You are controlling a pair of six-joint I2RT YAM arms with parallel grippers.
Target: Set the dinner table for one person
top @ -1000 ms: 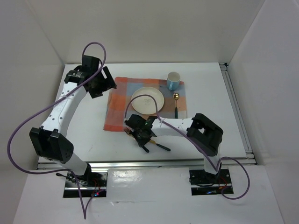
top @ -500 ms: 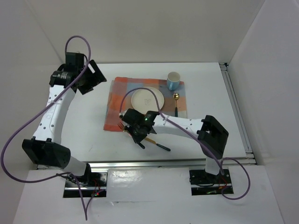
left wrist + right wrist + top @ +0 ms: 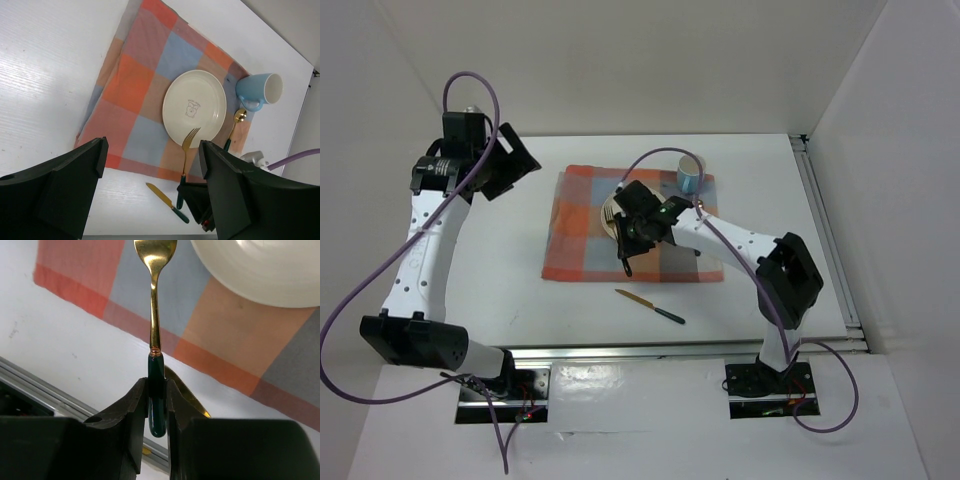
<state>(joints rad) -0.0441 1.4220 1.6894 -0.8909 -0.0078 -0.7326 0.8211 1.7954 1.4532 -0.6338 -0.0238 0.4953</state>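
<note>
Left tool [image 3: 152,192] agape, aloft — right tool [image 3: 157,407] narrow, tight.

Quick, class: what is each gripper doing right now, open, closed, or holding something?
Left gripper: open, holding nothing.
Right gripper: closed on the dark green handle of the fork.

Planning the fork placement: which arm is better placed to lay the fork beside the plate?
Right. The right gripper is shut on the fork by its green handle, over the mat beside the plate. The left gripper is open, empty, and off beyond the mat's left side.
</note>
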